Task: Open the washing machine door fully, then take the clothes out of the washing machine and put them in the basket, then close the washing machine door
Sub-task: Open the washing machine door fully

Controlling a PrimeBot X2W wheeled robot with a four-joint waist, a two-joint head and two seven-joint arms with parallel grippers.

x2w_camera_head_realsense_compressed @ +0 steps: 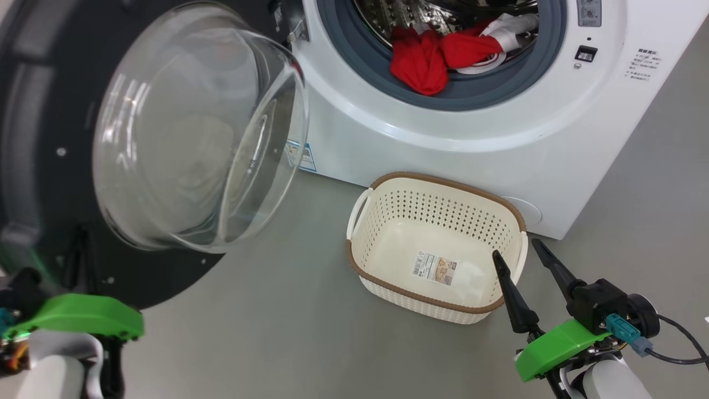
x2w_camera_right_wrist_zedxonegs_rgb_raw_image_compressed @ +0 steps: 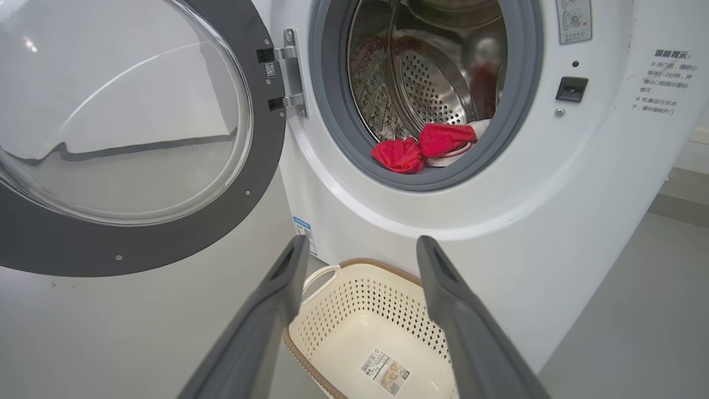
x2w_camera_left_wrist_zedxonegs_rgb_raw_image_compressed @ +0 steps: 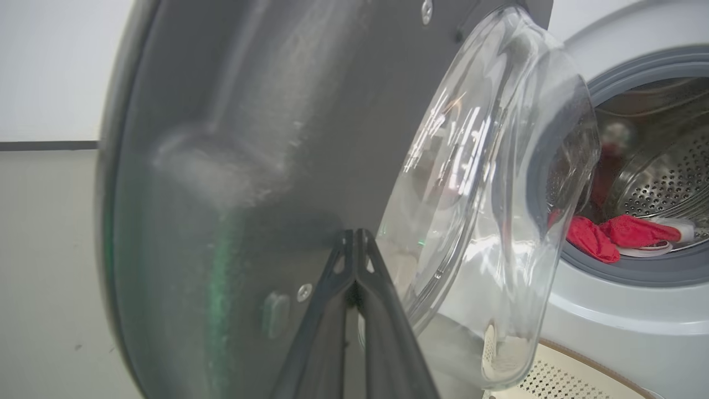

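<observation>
Left hand [x2w_camera_left_wrist_zedxonegs_rgb_raw_image_compressed: 354,235] closed, empty, by door [x2w_camera_left_wrist_zedxonegs_rgb_raw_image_compressed: 249,111]; right hand [x2w_camera_right_wrist_zedxonegs_rgb_raw_image_compressed: 363,242] wide, empty, near basket [x2w_camera_right_wrist_zedxonegs_rgb_raw_image_compressed: 360,299].

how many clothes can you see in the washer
2: a red garment hangs over the grey ring; a red-and-white garment lies just right of it. More may be hidden.

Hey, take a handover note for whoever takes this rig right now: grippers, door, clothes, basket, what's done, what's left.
Left gripper: shut, empty, tips close to the inner face of the washing machine door; contact unclear.
Right gripper: open, empty, by the near rim of the basket.
Door stands wide open. The clothes lie at the front of the washing machine opening. Basket empty, in front of the machine.
Done: door opened. Left: clothes into basket, then close door.
</observation>
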